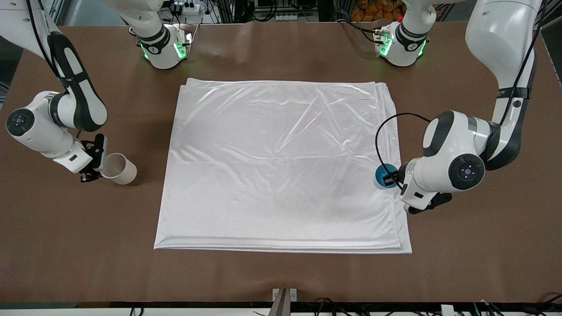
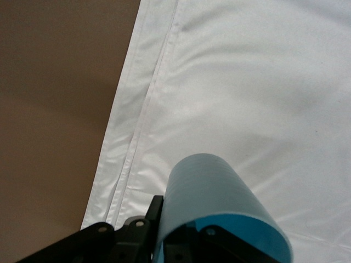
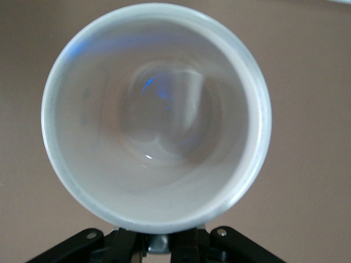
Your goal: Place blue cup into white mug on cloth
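You see the left gripper [image 1: 392, 179] gripping the cup [image 1: 383, 174] over the cloth's [image 1: 281, 166] edge, the right gripper [image 1: 97, 164] clamping the mug [image 1: 119, 168], handle hidden.

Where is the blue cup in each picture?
Front view: the blue cup is held by the left gripper over the cloth's edge at the left arm's end.
Left wrist view: the cup fills the lower middle, tilted, above the cloth.
Right wrist view: not in it.
Shared landmark: the cloth's folded edge.
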Controlling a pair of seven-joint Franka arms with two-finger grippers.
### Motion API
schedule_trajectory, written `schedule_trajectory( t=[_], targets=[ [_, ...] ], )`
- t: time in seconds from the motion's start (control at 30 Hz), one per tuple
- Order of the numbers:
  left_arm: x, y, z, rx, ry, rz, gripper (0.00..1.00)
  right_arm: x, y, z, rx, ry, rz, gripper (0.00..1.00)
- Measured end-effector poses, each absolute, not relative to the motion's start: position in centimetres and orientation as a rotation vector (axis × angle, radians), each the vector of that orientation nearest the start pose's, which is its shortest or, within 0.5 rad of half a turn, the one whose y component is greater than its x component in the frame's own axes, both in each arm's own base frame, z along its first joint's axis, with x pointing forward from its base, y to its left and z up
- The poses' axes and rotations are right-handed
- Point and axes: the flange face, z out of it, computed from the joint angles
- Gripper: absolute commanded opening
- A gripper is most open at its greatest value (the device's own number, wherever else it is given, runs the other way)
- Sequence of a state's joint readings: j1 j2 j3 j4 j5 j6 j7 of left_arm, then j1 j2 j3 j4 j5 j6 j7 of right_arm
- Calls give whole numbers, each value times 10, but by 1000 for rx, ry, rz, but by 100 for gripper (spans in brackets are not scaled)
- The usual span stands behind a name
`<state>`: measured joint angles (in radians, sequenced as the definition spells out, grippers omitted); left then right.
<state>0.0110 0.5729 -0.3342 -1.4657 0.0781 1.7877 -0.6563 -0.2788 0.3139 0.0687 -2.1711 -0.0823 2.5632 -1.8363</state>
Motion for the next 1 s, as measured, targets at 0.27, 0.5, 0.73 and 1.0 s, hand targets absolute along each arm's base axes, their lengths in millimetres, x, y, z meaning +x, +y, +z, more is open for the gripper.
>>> schedule_trajectory(
  t=[0.27, 0.5, 0.73, 1.0],
  targets=[
    [657, -183, 351, -3078, -504, 367, 0, 578, -54, 294, 2124, 2273, 24, 0],
    [655, -191, 351, -3081, -485, 366, 0, 588, -3, 317, 2203, 2236, 25, 0],
    [650, -205, 351, -3083, -456, 366, 0, 599, 62, 345, 2209, 2227, 53, 0],
    [645, -220, 351, -3082, -436, 366, 0, 590, 161, 371, 2282, 2177, 11, 0]
  ],
)
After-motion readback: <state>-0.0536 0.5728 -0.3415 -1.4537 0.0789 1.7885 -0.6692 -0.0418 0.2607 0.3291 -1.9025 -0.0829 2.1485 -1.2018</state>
